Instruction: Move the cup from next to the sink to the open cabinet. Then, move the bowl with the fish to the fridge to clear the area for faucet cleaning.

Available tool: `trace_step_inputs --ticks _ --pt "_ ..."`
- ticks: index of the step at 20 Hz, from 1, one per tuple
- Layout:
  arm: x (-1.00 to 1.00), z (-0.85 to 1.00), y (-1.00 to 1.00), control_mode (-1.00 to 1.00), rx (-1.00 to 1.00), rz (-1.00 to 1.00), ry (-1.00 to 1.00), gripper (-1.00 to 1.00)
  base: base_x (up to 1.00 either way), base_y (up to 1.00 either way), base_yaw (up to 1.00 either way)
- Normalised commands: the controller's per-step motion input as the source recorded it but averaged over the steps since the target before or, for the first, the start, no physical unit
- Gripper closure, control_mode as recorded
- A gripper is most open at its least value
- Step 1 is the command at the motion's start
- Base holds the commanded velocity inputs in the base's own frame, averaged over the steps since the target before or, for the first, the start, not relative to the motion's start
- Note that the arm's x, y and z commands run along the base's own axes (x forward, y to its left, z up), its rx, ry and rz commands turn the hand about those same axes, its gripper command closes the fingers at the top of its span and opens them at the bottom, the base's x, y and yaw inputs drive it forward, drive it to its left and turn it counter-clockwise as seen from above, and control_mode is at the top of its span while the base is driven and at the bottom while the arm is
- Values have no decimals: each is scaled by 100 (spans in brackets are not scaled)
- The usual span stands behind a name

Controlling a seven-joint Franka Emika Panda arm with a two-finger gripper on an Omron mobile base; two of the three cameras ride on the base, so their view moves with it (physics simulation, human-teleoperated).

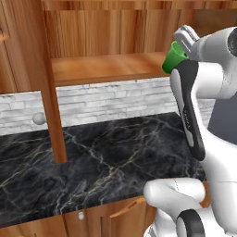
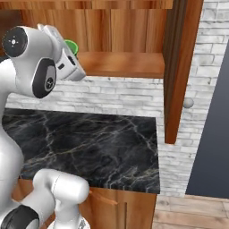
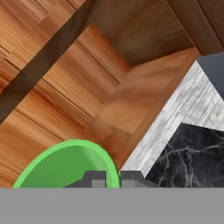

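One cabinet (image 1: 106,67) hangs open above one black marble counter (image 1: 102,157), its single wooden shelf (image 2: 120,62) bare apart from the cup at its edge. One green cup (image 1: 173,58) is held up at the front edge of that shelf, at its right end in the left base view. The cup is empty inside. One claw (image 3: 107,178) is closed on the cup's rim, its fingertips (image 3: 97,179) nearly together.

From my remote seat I look over a black marble counter (image 1: 106,162) veined in white, backed by a pale grey brick wall (image 1: 102,102). Reddish wood base cabinets (image 2: 129,208) sit below the counter's front edge; wood plank floor (image 2: 192,212) shows at its right end.
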Motion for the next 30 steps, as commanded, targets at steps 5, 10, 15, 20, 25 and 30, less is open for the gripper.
trace_step_inputs --ticks 5,10,15,20,25,30 --pt "79 -16 0 -100 -10 -5 0 100 0 0 0" --pt "100 -1 1 -100 -1 -11 2 100 0 0 0" --pt "85 -4 1 -100 0 -4 21 100 0 0 0" --pt "74 -17 0 -100 0 0 28 100 0 0 0" --pt "38 -28 0 -100 0 0 9 100 0 0 0" --pt "5 -8 0 -100 -9 0 -7 100 0 0 0"
